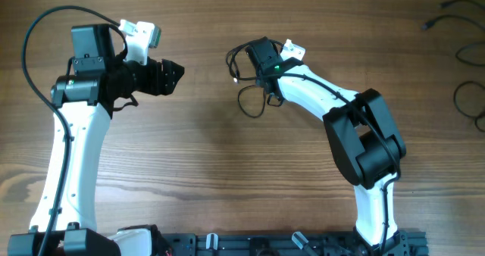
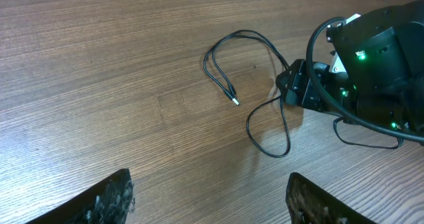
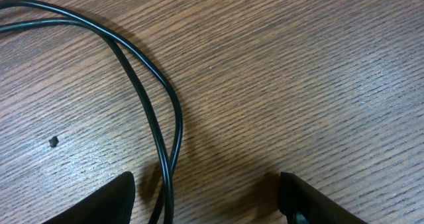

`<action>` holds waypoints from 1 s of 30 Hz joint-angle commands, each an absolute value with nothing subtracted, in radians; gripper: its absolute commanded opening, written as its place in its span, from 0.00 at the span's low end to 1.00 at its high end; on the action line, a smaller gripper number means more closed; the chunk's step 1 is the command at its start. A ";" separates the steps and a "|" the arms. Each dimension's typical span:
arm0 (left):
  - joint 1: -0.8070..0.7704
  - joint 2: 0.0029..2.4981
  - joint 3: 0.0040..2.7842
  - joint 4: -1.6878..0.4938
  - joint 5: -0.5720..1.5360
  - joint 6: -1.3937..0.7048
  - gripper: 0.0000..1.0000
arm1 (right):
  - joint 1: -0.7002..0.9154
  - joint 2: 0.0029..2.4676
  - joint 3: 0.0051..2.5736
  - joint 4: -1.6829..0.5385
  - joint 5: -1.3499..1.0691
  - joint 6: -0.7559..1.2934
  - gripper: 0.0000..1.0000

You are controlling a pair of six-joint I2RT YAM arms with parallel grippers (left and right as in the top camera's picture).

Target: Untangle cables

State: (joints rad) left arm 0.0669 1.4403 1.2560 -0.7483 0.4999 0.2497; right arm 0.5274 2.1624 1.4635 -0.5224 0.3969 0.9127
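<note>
Wood counter: my right hand open, empty, astride doubled cable — closing risks pinching both strands, dragging loop tighter — left hand spread wide, empty.

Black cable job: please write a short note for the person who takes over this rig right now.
Left gripper: open, empty, off to the side and facing the black cable.
Right gripper: open, low over that cable. Two strands run between its fingers, not clamped.
The cable lies in loose loops on the table, with one connector end free. Other cables lie at the far right edge.
Done: nothing visibly finished here.
Left: grip the cable and draw the loops apart.
</note>
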 commanded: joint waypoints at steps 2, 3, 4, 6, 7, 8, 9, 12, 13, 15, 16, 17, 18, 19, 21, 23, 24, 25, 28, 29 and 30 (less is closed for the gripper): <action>0.069 1.446 1.261 -0.748 0.520 0.263 0.76 | 0.530 2.186 1.458 -0.521 0.382 0.927 0.68; 0.069 1.446 1.261 -0.748 0.520 0.263 0.76 | 0.530 2.186 1.458 -0.521 0.379 0.924 0.56; 0.069 1.446 1.261 -0.748 0.520 0.263 0.76 | 0.530 2.186 1.458 -0.524 0.379 0.924 0.47; 0.069 1.446 1.261 -0.748 0.520 0.263 0.76 | 0.530 2.186 1.458 -0.529 0.376 0.924 0.27; 0.069 1.446 1.261 -0.748 0.520 0.263 0.76 | 0.530 2.186 1.458 -0.529 0.367 0.925 0.16; 0.069 1.446 1.261 -0.748 0.520 0.263 0.76 | 0.530 2.186 1.458 -0.529 0.355 0.925 0.05; 0.069 1.446 1.261 -0.748 0.520 0.263 0.76 | 0.530 2.186 1.458 -0.529 0.344 0.925 0.05; 0.069 1.446 1.261 -0.748 0.520 0.263 0.76 | 0.530 2.186 1.458 -0.529 0.327 0.927 0.05; 0.069 1.446 1.261 -0.748 0.520 0.263 0.76 | 0.530 2.186 1.458 -0.529 0.327 0.926 0.05; 0.069 1.446 1.261 -0.748 0.520 0.263 0.76 | 0.530 2.186 1.459 -0.527 0.327 0.924 0.05; 0.069 1.446 1.261 -0.747 0.520 0.263 0.76 | 0.530 2.185 1.460 -0.528 0.327 0.920 0.04; 0.069 1.446 1.261 -0.746 0.520 0.263 0.76 | 0.530 2.184 1.460 -0.527 0.327 0.916 0.04; 0.069 1.446 1.261 -0.745 0.520 0.263 0.76 | 0.530 2.181 1.462 -0.528 0.327 0.914 0.04; 0.069 1.446 1.261 -0.744 0.520 0.263 0.76 | 0.530 2.177 1.463 -0.527 0.324 0.904 0.04; 0.069 1.446 1.261 -0.739 0.520 0.263 0.76 | 0.530 2.157 1.475 -0.531 0.315 0.857 0.04; 0.069 1.446 1.261 -0.737 0.520 0.263 0.76 | 0.530 2.131 1.490 -0.532 0.304 0.783 0.04; 0.069 1.446 1.261 -0.736 0.520 0.263 0.77 | 0.530 2.115 1.500 -0.537 0.287 0.735 0.05; 0.069 1.446 1.261 -0.736 0.520 0.263 0.76 | 0.530 2.098 1.509 -0.550 0.278 0.707 0.05; 0.069 1.446 1.261 -0.736 0.520 0.266 0.77 | 0.530 2.034 1.543 -0.637 0.279 0.701 0.05; 0.069 1.446 1.261 -0.736 0.520 0.267 0.77 | 0.530 2.013 1.550 -0.662 0.278 0.698 0.05; 0.069 1.446 1.261 -0.736 0.520 0.267 0.77 | 0.530 1.990 1.555 -0.688 0.278 0.696 0.04</action>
State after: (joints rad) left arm 0.0669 1.4403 1.2560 -0.7395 0.4999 0.2497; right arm 0.5274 2.1094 1.4998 -0.6434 0.2962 0.7513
